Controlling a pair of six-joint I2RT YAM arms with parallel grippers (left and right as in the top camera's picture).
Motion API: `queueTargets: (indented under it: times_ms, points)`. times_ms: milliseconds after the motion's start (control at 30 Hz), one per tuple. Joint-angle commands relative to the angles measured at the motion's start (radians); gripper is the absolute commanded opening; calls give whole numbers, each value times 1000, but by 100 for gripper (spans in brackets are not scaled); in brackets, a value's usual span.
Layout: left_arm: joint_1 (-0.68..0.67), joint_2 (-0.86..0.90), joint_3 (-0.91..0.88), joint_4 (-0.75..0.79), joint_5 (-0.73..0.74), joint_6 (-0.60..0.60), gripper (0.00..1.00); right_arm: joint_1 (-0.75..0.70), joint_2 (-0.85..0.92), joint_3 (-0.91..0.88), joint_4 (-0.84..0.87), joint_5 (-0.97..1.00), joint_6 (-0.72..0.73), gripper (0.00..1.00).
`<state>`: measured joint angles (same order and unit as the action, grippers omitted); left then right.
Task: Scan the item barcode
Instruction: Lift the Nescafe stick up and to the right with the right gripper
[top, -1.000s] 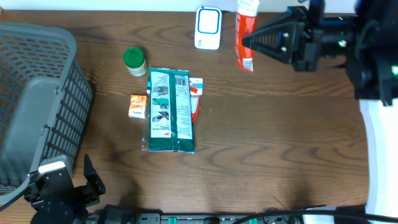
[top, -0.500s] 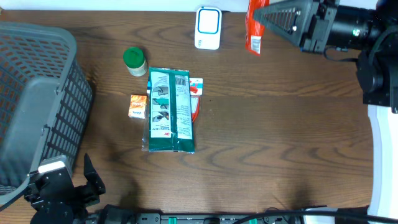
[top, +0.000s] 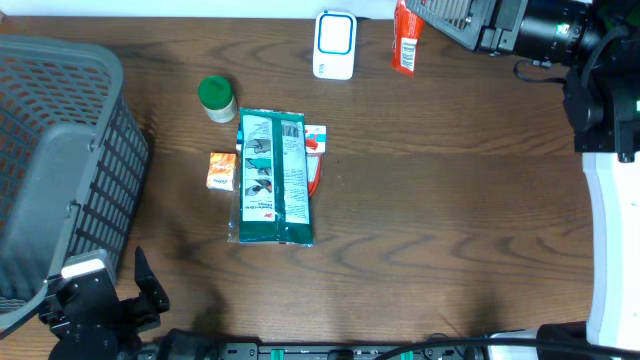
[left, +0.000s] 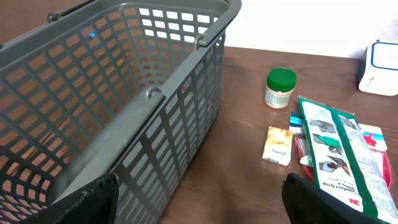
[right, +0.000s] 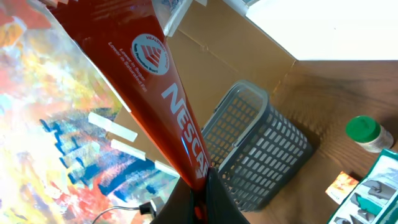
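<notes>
Red sachet (top: 404, 45) is hanging clenched in the right gripper (top: 432, 10), white scanner (top: 334, 44) near its tips, likely for barcode presentation; left gripper (left: 199, 205) is idling open.

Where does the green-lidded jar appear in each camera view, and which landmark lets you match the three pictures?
Overhead: green-lidded jar sits upper left of centre, right of the basket.
Left wrist: upper right, again right of the basket.
Right wrist: at the right edge, below mid-height.
Shared landmark: the grey basket, visible in all three.
</notes>
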<state>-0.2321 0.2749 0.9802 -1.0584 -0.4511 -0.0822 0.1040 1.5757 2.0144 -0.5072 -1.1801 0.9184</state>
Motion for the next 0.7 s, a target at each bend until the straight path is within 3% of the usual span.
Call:
queueTargets:
  times_ms: [0,400,667]
  points:
    - [-4,7,-8,1,-5,-7,84,-6,-1,-1,3,5,31,1]
    - [-4,7,-8,1,-5,-6,84,-7,-1,-1,2,8,29,1]
    - [-4,7,-8,1,-5,-6,84,-14,-1,-1,21,56,151,1]
